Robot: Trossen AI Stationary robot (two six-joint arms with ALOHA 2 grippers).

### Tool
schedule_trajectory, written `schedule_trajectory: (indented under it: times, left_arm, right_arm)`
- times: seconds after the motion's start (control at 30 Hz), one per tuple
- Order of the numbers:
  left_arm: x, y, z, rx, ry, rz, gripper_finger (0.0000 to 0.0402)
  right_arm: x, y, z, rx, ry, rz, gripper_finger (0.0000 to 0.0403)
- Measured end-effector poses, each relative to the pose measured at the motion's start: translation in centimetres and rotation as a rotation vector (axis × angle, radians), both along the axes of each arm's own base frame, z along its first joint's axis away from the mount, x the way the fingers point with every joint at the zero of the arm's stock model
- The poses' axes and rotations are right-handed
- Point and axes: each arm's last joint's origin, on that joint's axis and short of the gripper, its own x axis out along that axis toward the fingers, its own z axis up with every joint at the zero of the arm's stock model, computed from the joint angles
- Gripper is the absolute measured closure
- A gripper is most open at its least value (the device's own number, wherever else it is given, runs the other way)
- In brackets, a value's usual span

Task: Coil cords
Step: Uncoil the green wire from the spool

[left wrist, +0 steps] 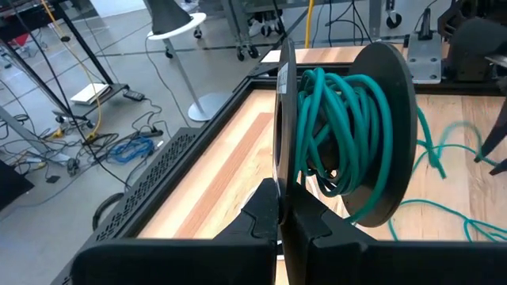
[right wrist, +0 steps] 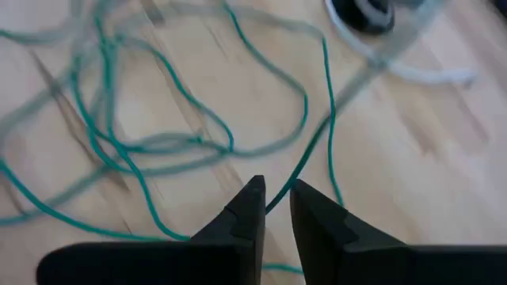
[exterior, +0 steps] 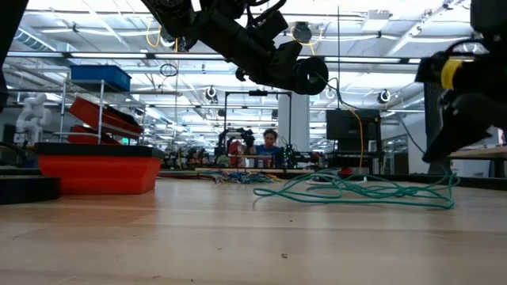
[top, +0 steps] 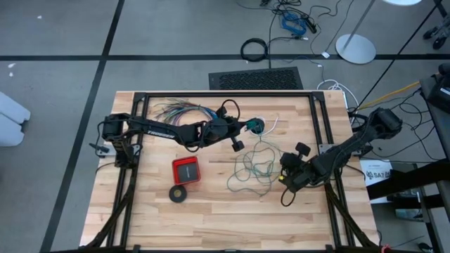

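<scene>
In the right wrist view, the right gripper (right wrist: 275, 207) is seen low over the pale wooden table (top: 211, 211), its two dark fingers parted by a narrow gap, and a strand of the thin teal-green wire (right wrist: 305, 162) runs up out of that gap; whether the strand is pinched or merely lies between the tips cannot be told. Much of the loose wire is blurred there. From above, the tangle (top: 254, 167) is spread between the two arms, its long axis running from the near edge toward the far edge. Farther back, the left gripper (left wrist: 283, 212) is clamped tight on the rim of a black round spool (left wrist: 380, 134), held on edge, teal wire wound round its hub. A white cord (top: 273, 124) is barely made out beside it.
</scene>
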Motion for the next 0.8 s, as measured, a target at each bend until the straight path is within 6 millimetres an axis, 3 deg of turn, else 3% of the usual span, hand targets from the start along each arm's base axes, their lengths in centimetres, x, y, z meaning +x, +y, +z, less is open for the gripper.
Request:
schedule_trajectory:
  times: [0.33, 0.8]
  left_arm:
    - [0.0, 0.0, 0.0, 0.000, 0.000, 0.000, 0.0401]
    - [0.0, 0.0, 0.0, -0.001, 0.001, -0.001, 0.0401]
  right_arm:
    - [-0.6, 0.3, -0.7, 0.036, 0.012, -0.001, 0.0324]
    - [-0.8, 1.6, -0.5, -0.020, -0.021, 0.138, 0.0347]
